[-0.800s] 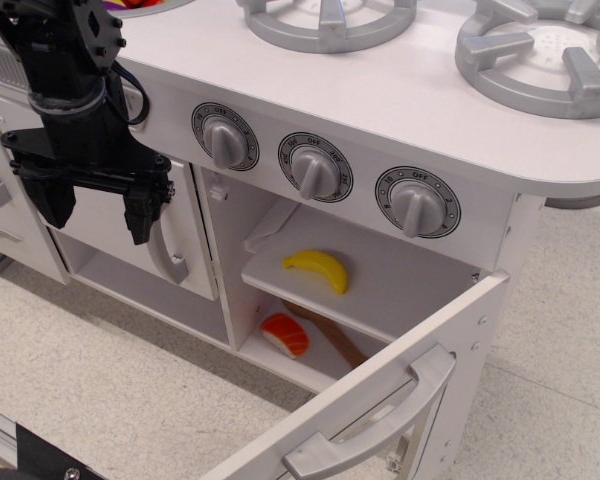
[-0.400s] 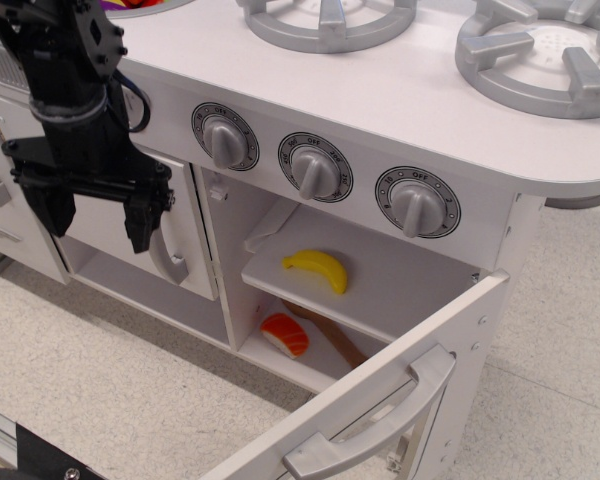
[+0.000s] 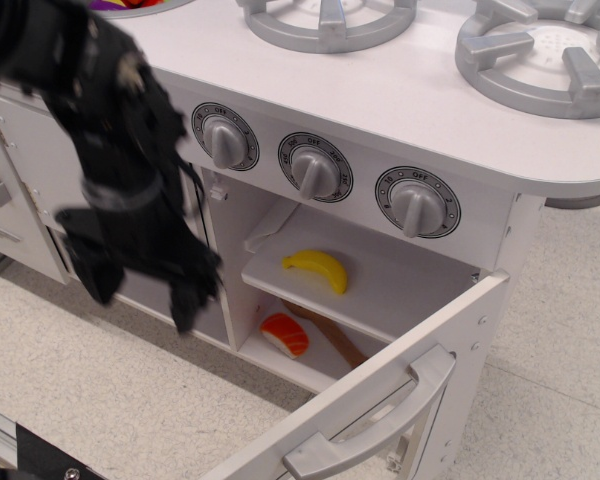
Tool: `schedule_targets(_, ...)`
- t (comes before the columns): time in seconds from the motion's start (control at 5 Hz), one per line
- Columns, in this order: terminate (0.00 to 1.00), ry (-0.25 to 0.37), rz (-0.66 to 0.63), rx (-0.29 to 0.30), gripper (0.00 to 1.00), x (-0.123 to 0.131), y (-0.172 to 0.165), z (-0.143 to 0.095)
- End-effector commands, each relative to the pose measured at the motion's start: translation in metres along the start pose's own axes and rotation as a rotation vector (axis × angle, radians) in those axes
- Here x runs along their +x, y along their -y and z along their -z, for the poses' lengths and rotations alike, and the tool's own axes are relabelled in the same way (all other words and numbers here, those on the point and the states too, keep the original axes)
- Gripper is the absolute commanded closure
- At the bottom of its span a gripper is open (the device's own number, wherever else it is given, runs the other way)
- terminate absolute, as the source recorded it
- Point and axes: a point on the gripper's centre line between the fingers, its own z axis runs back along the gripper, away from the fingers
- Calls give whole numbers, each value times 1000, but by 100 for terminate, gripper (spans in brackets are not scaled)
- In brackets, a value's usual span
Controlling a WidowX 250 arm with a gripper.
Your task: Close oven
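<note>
The oven is the white compartment under three grey knobs. Its white door stands open, swung out toward the lower right, with its wide grey bar handle facing me. Inside, a yellow banana lies on the shelf, and a piece of salmon sushi and a wooden utensil lie below. My black gripper is motion-blurred, left of the oven opening, with its fingers apart and empty. It touches neither the door nor the handle.
Three grey knobs line the front panel. Two grey burners sit on the stovetop. White cabinet fronts stand behind and left of my arm. Speckled floor lies below.
My gripper has swept down and to the right, from in front of the left cabinet door toward the left edge of the oven opening. The oven door has not moved.
</note>
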Motion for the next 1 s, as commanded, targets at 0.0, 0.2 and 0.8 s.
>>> schedule_targets(0.0,0,27,139,-44,0,-29,49,-7)
schedule_targets(0.2,0,42,209,-120,0,-46,69,-19)
schedule_targets(0.8,0,28,296,-112,0,-60,85,-1)
